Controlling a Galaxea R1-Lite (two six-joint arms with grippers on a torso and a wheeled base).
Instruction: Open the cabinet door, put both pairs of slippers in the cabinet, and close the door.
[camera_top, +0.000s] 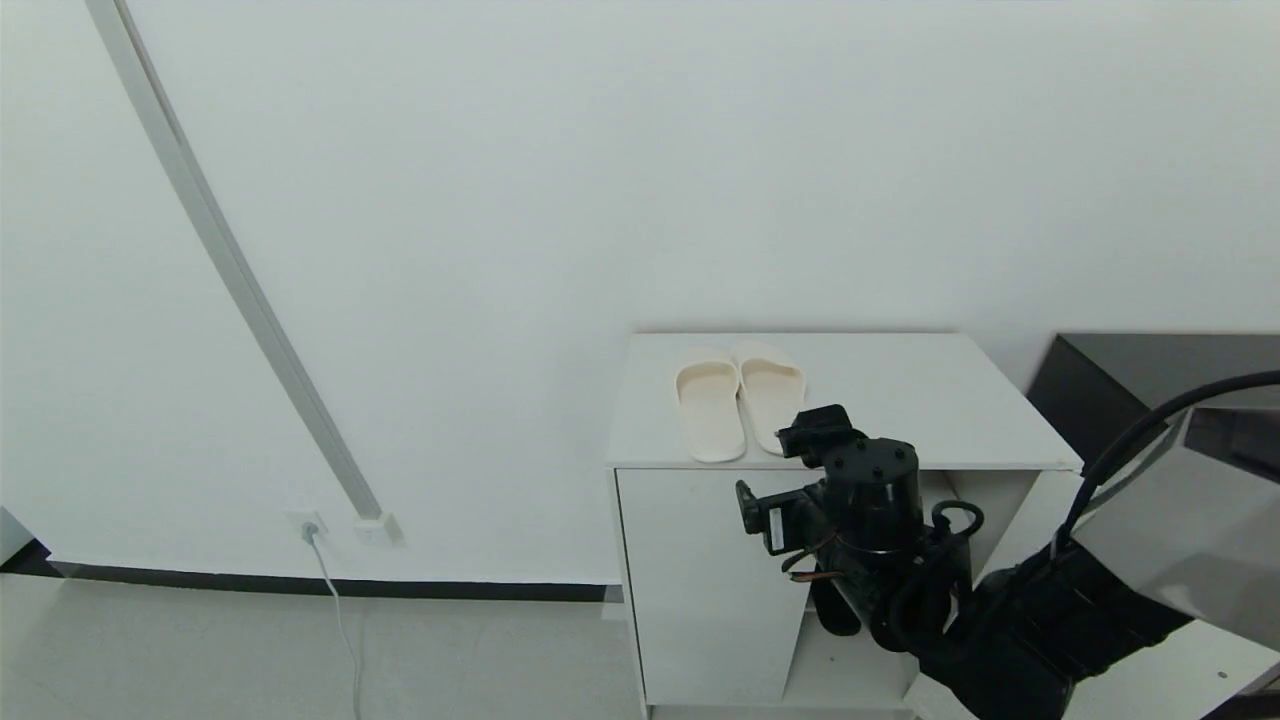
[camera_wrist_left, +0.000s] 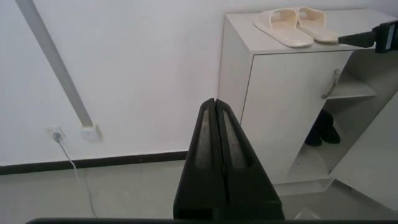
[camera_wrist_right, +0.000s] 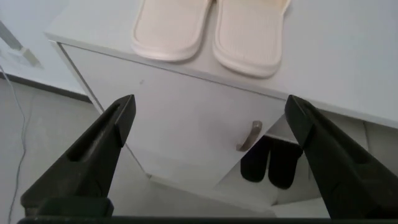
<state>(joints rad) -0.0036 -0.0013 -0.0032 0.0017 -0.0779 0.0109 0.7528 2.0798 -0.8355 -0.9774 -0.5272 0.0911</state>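
A pair of cream slippers lies side by side on top of the white cabinet, near its front edge. My right gripper hangs open just in front of and above that edge, its fingers spread wider than the cream slippers. The cabinet's right door stands swung open. The left door with its metal handle is closed. A black pair of slippers stands inside on the bottom shelf. My left gripper is shut on nothing, low and to the left of the cabinet.
A grey conduit runs slanting down the white wall to a socket with a white cable trailing onto the floor. A dark piece of furniture stands right of the cabinet. Inside the cabinet is a shelf.
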